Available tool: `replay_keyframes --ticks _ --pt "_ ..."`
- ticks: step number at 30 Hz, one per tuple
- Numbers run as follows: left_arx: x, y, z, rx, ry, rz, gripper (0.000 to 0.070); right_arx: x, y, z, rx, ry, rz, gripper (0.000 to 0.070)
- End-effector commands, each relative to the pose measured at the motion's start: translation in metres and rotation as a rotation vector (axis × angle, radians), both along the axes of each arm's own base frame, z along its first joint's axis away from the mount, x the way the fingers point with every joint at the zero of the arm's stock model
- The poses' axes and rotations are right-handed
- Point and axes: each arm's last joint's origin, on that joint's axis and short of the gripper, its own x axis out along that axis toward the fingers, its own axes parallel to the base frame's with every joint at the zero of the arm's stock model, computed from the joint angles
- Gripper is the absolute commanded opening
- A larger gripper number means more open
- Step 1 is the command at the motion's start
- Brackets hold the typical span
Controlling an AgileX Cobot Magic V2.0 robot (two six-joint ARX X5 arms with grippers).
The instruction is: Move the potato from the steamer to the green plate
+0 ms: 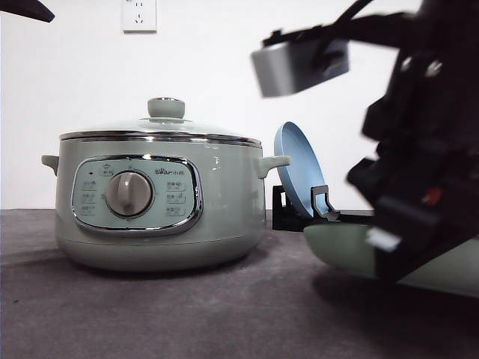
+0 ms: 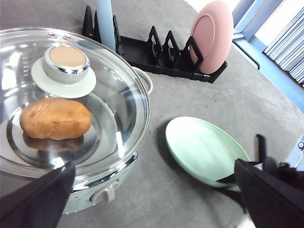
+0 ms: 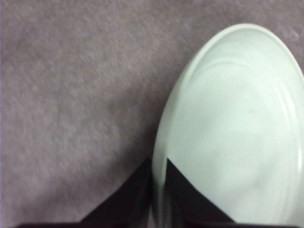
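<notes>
Still at setup: right gripper pinched the green plate rim; potato sat in the lidded steamer. Lid comes off next, we judged.

From the front, the right arm is a dark blur that covers much of the green plate. The steamer wall hides its inside. The blue plate runs off the left wrist view's edge.

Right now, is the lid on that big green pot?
Yes, on: the glass lid covers the steamer, potato visible beneath it.
</notes>
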Motion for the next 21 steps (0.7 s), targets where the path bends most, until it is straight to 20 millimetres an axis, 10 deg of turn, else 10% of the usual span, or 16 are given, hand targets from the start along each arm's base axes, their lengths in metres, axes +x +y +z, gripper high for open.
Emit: replay_keyframes --ticks 1,5,11,21 --pt "0.0 -0.001 0.007 -0.003 -0.027 -0.015 0.07 -0.003 0.006 -0.006 0.019 0.028 -0.005 0.0" --pt "-0.001 -0.001 0.005 0.003 -0.008 -0.015 0.07 -0.003 0.009 -0.009 0.011 0.031 0.0 0.0064" --pt "-0.001 -0.001 0.005 0.005 -0.005 -0.015 0.07 -0.003 0.011 -0.001 0.043 0.025 0.003 0.0387" --pt "-0.001 -0.001 0.005 0.005 -0.005 -0.015 0.07 -0.002 0.027 0.063 0.368 0.188 0.092 0.0411"
